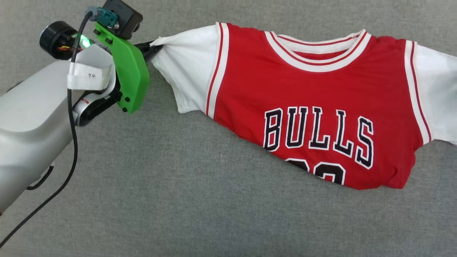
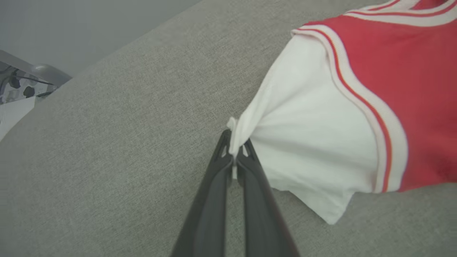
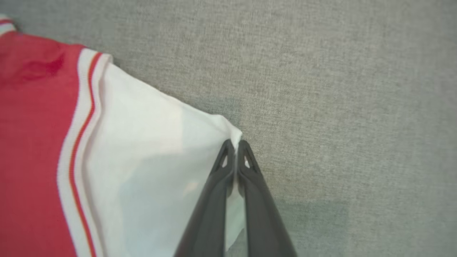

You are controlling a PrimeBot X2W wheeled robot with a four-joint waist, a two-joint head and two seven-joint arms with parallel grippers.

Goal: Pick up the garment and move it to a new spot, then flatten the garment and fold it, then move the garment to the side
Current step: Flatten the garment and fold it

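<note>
The garment (image 1: pixel 314 107), a red jersey with white sleeves and black "BULLS" lettering, is stretched across the grey surface with its lower part tucked under. My left gripper (image 2: pixel 234 141) is shut on the tip of one white sleeve (image 2: pixel 314 142), pinching a bunch of cloth. In the head view that gripper (image 1: pixel 154 45) sits at the sleeve (image 1: pixel 189 71) end at upper left, mostly hidden by the green wrist bracket. My right gripper (image 3: pixel 235 144) is shut on the corner of the other white sleeve (image 3: pixel 150 160); this sleeve (image 1: pixel 437 96) runs off the head view's right edge.
Grey woven fabric surface (image 1: pixel 178 196) spreads all around the garment. My pale left forearm (image 1: pixel 28 117) with a black cable fills the head view's left side. In the left wrist view the surface's edge and some pale equipment (image 2: pixel 21 89) show at far left.
</note>
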